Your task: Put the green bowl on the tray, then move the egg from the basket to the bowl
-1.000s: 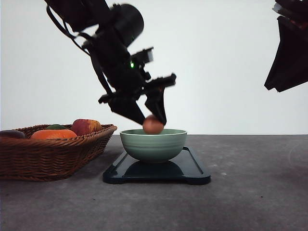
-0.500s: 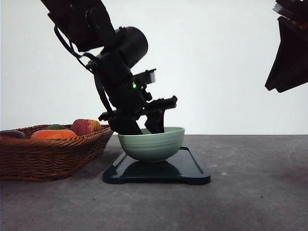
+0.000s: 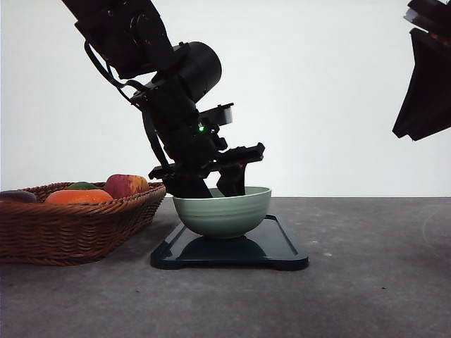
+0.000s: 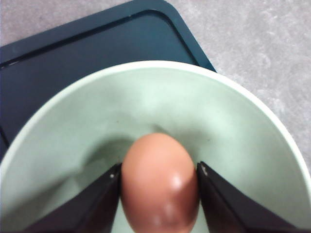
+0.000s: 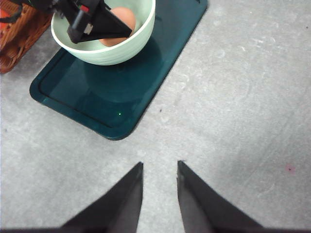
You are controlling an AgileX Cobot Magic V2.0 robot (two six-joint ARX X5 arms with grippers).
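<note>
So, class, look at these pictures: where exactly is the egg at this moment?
The egg sits low inside the green bowl, between the fingers of the left gripper. The bowl stands on the tray, just right of the basket in the front view.

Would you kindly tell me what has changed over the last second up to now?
The left claw has come down, carrying the egg from just above the rim into the green bowl. Its fingers still flank the egg, which looks held. The bowl has tipped slightly, its left side now sitting lower on the tray. The basket and its fruit have not moved, and the right claw remains raised, apart from the objects.
</note>
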